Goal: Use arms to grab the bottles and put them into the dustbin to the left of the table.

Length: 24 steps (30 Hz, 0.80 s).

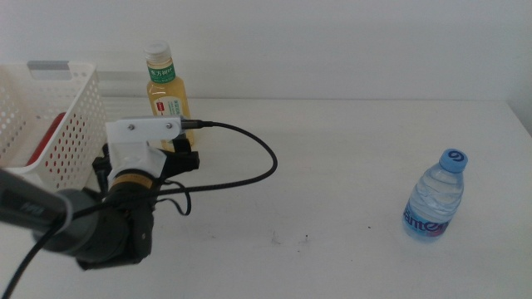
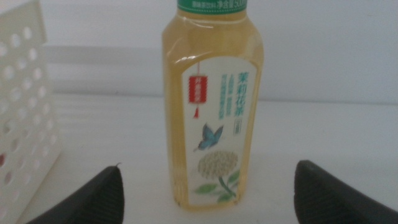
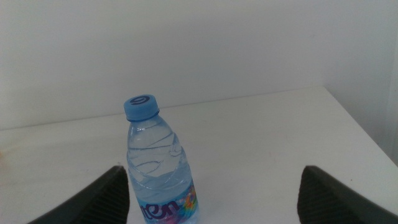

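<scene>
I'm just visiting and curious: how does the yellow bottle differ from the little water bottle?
The tea bottle is taller, holds yellow liquid and has a white cap; the water bottle is squat, clear, blue-capped. The tea bottle stands beside the dustbin with the left gripper open in front of it; the water bottle stands alone far right. Both are upright.

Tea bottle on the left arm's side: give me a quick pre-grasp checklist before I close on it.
1. Tea bottle upright on the table: ok.
2. Left gripper open, fingers wide apart: ok.
3. Bottle centred between the fingers: ok, roughly, in the left wrist view.
4. Fingers far enough forward to flank the bottle: not ok, it stands beyond the tips.
5. Dustbin close beside the bottle; side clearance: cannot tell.
6. Right gripper open, facing the water bottle, away from the left arm's work: ok.
</scene>
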{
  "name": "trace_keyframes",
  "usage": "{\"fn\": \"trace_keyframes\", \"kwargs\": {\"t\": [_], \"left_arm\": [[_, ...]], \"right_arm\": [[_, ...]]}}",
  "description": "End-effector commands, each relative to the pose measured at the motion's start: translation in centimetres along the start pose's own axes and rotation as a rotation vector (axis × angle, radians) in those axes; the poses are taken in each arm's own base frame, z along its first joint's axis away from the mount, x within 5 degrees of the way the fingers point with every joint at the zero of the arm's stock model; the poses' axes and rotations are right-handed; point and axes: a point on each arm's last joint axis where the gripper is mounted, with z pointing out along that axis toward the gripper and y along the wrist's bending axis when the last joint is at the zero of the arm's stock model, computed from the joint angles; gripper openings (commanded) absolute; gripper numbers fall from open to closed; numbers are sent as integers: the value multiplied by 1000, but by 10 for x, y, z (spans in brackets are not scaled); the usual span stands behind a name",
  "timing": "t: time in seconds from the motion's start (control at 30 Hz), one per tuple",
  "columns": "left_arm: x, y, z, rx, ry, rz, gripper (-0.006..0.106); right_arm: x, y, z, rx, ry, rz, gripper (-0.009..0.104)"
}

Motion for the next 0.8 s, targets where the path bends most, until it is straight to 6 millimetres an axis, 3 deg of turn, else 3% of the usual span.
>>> {"fn": "trace_keyframes", "kwargs": {"t": [0.0, 0.33, 0.77], "left_arm": [[-3, -1, 13, -11, -42, 5, 94], [2, -5, 57, 9, 7, 12, 94], [5, 0, 90, 28, 22, 32, 94]], "right_arm": [[1, -1, 0, 11, -6, -13, 90], [1, -1, 0, 11, -6, -13, 90], [1, -1, 0, 11, -6, -13, 90]]}}
